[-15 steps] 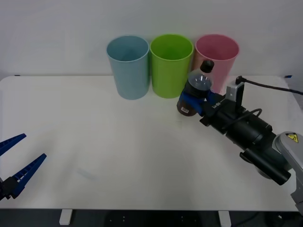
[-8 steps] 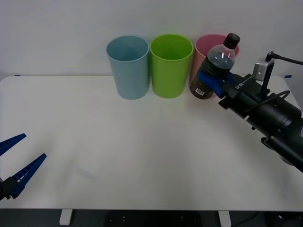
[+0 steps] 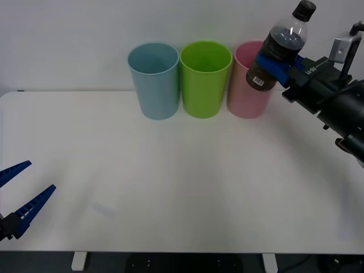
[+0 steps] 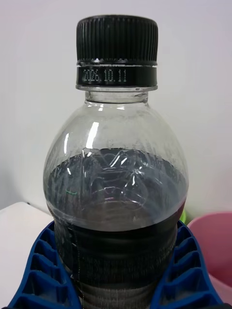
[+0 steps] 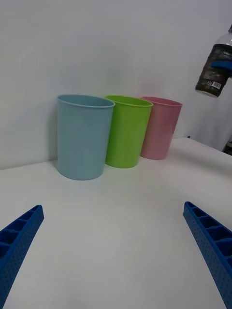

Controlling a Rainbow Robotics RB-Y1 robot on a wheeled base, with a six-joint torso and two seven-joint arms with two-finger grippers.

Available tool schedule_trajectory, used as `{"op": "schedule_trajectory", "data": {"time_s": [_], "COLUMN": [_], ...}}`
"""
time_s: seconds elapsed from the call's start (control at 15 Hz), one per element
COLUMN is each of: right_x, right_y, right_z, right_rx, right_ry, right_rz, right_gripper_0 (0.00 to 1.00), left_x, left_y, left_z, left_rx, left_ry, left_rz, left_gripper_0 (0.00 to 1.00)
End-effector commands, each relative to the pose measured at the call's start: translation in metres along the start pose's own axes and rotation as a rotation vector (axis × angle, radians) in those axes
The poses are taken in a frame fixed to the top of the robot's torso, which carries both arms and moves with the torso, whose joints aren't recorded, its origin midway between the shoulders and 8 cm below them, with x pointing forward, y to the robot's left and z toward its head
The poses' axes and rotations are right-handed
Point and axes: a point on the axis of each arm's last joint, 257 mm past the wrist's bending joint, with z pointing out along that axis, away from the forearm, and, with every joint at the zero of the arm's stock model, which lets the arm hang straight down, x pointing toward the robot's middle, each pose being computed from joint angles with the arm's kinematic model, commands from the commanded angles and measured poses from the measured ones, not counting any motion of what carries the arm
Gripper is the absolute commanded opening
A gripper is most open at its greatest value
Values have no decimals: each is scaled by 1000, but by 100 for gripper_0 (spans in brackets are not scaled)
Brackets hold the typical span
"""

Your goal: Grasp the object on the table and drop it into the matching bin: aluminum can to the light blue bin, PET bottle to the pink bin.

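The right pincer (image 3: pixel 274 63), with blue ribbed fingers on a black arm, was clenched around the waist of the small clear plastic bottle of dark brown liquid (image 3: pixel 280 46), and held it in the air at the far right of the wide white rectangular worktop (image 3: pixel 170 176). The bottle leaned a little, its black screw cap (image 3: pixel 303 8) uppermost and its dark-labelled base lowest; in the front view that base overlapped the right side of the rim of the tall round pink plastic bin (image 3: pixel 248 79), though whether it hung straight over the opening could not be told. In the right wrist view the bottle (image 4: pixel 116 183) stood between the two blue fingers (image 4: pixel 43 275), which pressed its sides below the liquid line, and part of the pink bin's rim (image 4: pixel 212 231) showed behind it. The three bins stood in a row along the far edge of the worktop, near one another: the tall round pale blue plastic bin (image 3: pixel 154 79) on the left, a lime green plastic bin of the same shape (image 3: pixel 205 77) in the middle, the pink one on the right. The left pincer (image 3: pixel 17 196) waited well above the near left corner of the worktop, its fingers spread wide and grasping nothing. In the left wrist view the bottle (image 5: pixel 216 72) hung above and beyond the pink bin (image 5: pixel 160 128).
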Motion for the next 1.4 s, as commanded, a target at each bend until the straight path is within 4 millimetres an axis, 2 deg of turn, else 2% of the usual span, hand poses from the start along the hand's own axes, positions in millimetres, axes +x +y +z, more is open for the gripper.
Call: {"op": "schedule_trajectory", "data": {"time_s": [0.07, 0.47, 0.73, 0.93, 1.4], "right_x": [-11, -18, -14, -13, 9], "right_y": [-25, -76, -100, -115, -152], "right_z": [9, 38, 51, 67, 97], "right_rx": [43, 113, 148, 172, 276], "right_ry": [-6, 4, 31, 45, 97], "right_rz": [-22, -41, -57, -70, -85], "right_gripper_0": [0, 0, 0, 0, 0], "left_x": [0, 0, 0, 0, 0], "left_y": [0, 0, 0, 0, 0], "left_z": [0, 0, 0, 0, 0], "left_rx": [0, 0, 0, 0, 0], "left_ry": [0, 0, 0, 0, 0], "left_rz": [0, 0, 0, 0, 0], "left_gripper_0": [100, 100, 100, 100, 100]}}
